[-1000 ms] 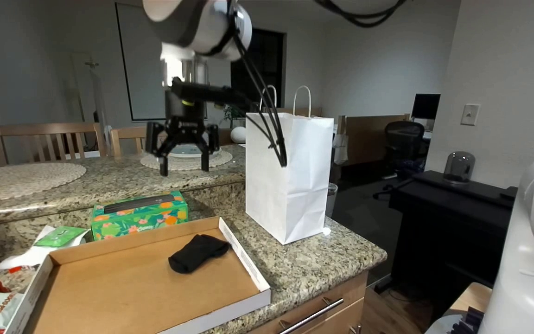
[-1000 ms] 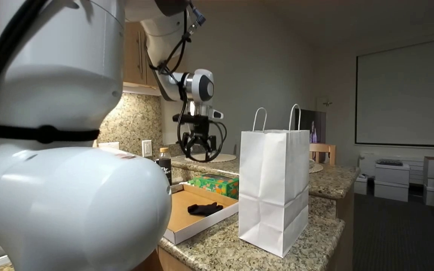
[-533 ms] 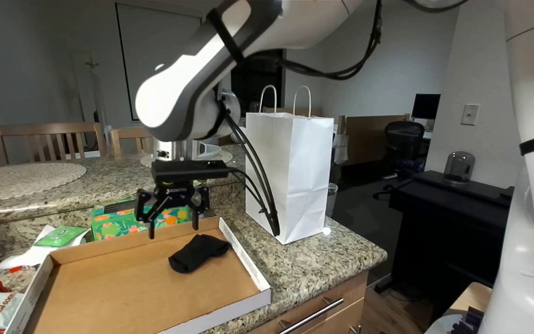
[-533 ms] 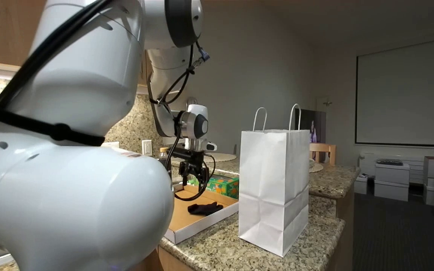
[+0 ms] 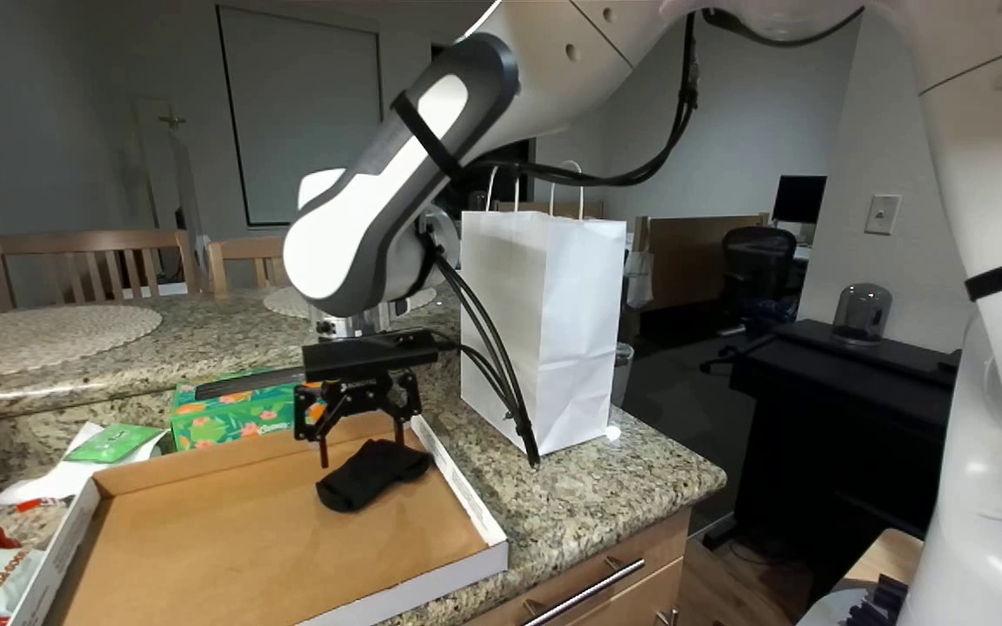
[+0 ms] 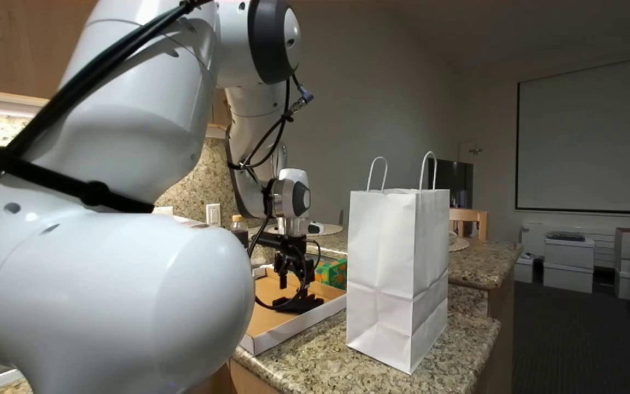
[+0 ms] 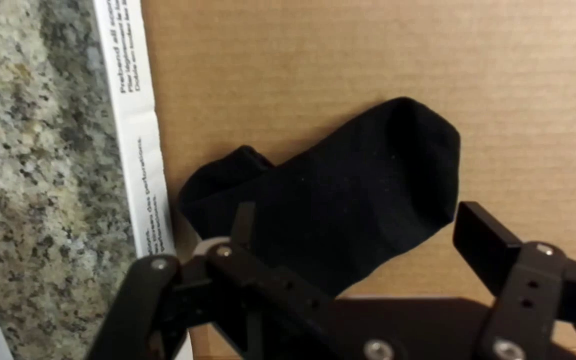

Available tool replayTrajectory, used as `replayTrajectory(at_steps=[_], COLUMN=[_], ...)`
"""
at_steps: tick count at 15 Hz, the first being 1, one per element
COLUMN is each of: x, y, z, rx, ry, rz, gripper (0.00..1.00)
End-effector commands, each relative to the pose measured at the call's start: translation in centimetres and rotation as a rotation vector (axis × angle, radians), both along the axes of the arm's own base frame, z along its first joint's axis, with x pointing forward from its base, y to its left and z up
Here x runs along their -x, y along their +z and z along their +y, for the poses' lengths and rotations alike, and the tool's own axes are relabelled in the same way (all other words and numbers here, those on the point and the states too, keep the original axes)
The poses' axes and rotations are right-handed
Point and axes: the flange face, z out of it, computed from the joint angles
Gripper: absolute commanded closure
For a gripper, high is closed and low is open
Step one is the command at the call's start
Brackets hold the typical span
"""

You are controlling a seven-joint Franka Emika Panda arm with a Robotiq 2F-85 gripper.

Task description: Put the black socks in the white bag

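The jaws stand apart with nothing held, tips pointing down low over a cardboard tray [image 5: 231,539]. The black socks [image 5: 372,476] lie almost beneath them on the tray floor, one folded bundle close to the tray's right wall in an exterior view; taking sides from there, they sit a little nearer than the jaws. Their long axis slants from near-left to far-right, while the jaws line up roughly left to right, so closing would run more along the bundle than across it. In the wrist view one jaw overlaps the bundle's far-right part; the other shows just past its near-left end, over bare cardboard. Whether any tip touches cloth, I can't tell. The next move probably calls for a small shift to the near side and a drop; some turning of the jaws may help, as a lengthwise pinch could ruck the cloth or leave the far-right end trailing. Further right, apart from the tray, the white bag [image 5: 575,330] stands upright on the surface [image 5: 571,496], so the carry should go up and right.
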Motion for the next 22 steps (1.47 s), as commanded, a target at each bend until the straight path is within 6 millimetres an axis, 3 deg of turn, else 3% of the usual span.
replayTrajectory(at_steps=[1,5,6,7,15,16,19,22], x=[0.5,0.6,0.7,0.8,1.6,1.7,2.6,3.1], y=[-2.0,-3.8,-4.1,-4.2,-2.8,-2.5,-0.5,4.5], z=[-0.4,-0.6,-0.6,-0.6,-1.0,-1.1,-0.8,-0.5], rx=[0.016,0.008,0.006,0.008,0.028,0.021,-0.003,0.016], ry=[-0.034,-0.048,-0.049,-0.046,-0.060,-0.060,-0.044,-0.013], rz=[0.040,0.069,0.073,0.078,0.087,0.102,0.136,0.107], gripper=[0.00,0.00,0.25,0.27,0.79,0.87,0.91,0.90])
